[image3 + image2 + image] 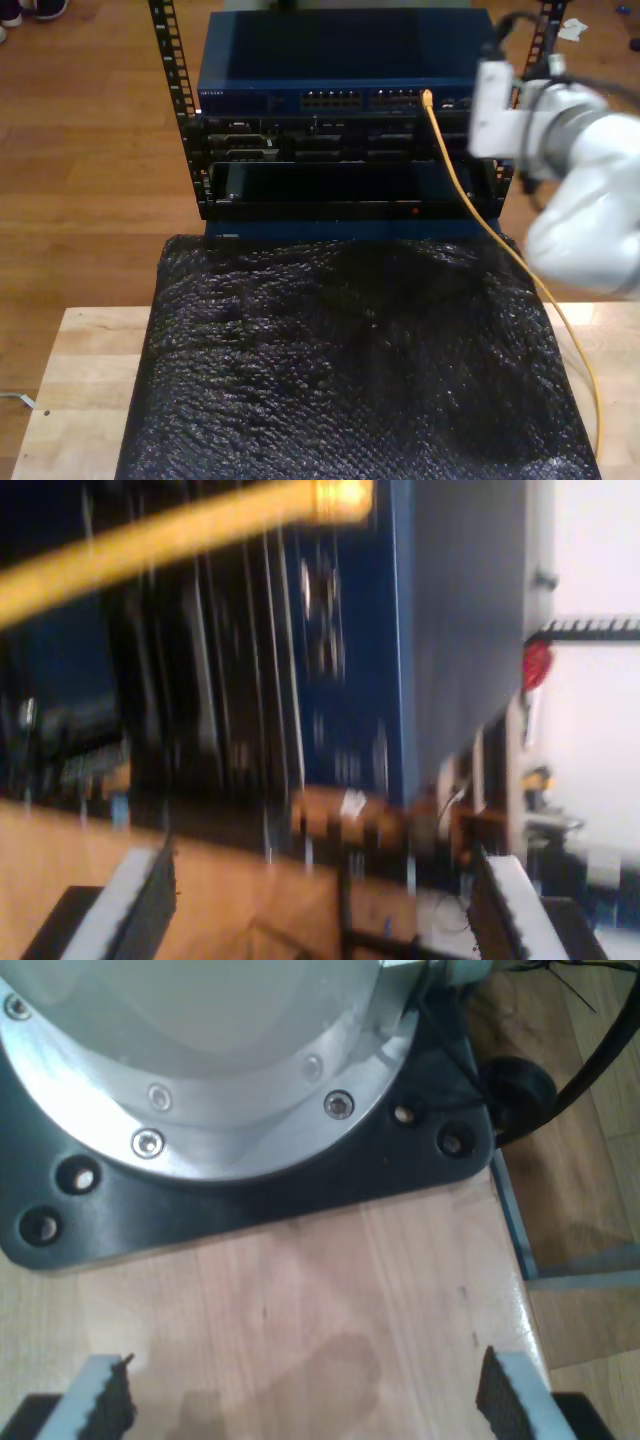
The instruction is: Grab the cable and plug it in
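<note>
The cable [470,200] is a thin yellow cord. Its tip sits at a port [425,97] on the front of the blue rack unit [300,60], and the cord runs down toward the exterior view's right. In the blurred second wrist view the cable [170,535] crosses in front of the blue unit [360,680], well apart from my second gripper [320,900], which is open and holds nothing. That gripper [492,110] hangs beside the rack at the exterior view's right. My first gripper [305,1390] is open over bare wood, facing an arm base [200,1060].
A black bubble-textured sheet [350,360] covers most of the wooden table [80,370] in front of the rack. The rack's black upright rails [170,60] flank the equipment. A black mounting plate [300,1190] and black cables [590,1060] lie near the table edge.
</note>
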### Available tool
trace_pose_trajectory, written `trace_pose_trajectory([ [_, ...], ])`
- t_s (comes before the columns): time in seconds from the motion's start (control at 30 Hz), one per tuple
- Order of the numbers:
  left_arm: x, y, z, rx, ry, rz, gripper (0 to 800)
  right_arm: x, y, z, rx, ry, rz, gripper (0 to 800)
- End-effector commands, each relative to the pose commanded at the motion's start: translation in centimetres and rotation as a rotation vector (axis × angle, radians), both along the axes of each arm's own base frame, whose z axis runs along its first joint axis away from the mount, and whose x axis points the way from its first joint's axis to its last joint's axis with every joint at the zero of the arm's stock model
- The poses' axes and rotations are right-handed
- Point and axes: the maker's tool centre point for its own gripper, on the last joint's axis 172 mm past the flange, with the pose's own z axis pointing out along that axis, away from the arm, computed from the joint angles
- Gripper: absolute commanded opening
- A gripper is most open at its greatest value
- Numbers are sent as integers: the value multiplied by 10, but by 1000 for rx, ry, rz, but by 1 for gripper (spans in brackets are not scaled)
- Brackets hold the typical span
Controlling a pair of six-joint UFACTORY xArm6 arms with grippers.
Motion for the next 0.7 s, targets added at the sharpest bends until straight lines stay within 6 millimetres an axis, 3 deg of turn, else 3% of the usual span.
trace_pose_trajectory([
  [0.23,0,0,0,0,0,0,800,-44,-92,-10,-80,164,-31,735],
  [0.33,0,0,0,0,0,0,800,-70,-133,-23,-96,253,-47,796],
  [0.53,0,0,0,0,0,0,800,-135,-218,-52,-117,427,-58,799],
  [0.7,0,0,0,0,0,0,800,-186,-255,-52,-114,506,-51,799],
])
